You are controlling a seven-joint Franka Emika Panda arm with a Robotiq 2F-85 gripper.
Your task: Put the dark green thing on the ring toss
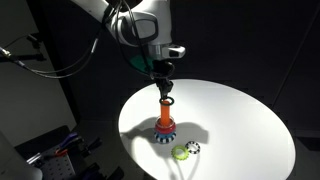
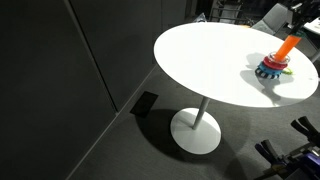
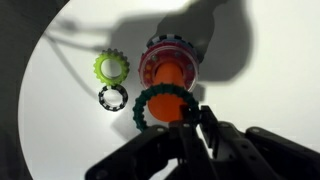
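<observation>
The ring toss is a short upright orange peg (image 1: 164, 114) on a base with red and blue-white rings (image 1: 165, 131), standing on a round white table (image 1: 240, 120). It also shows in an exterior view (image 2: 285, 48) and in the wrist view (image 3: 170, 72). My gripper (image 3: 193, 113) is directly above the peg, shut on the rim of the dark green ring (image 3: 138, 110). In the wrist view the orange peg top shows through the ring's open centre. In an exterior view the ring (image 1: 168, 100) hangs level at the peg's tip.
A yellow-green ring (image 3: 112, 68) and a black-and-white speckled ring (image 3: 113, 97) lie flat on the table beside the peg's base, also in an exterior view (image 1: 181, 152), (image 1: 194, 147). The surroundings are dark; cables and equipment stand off the table.
</observation>
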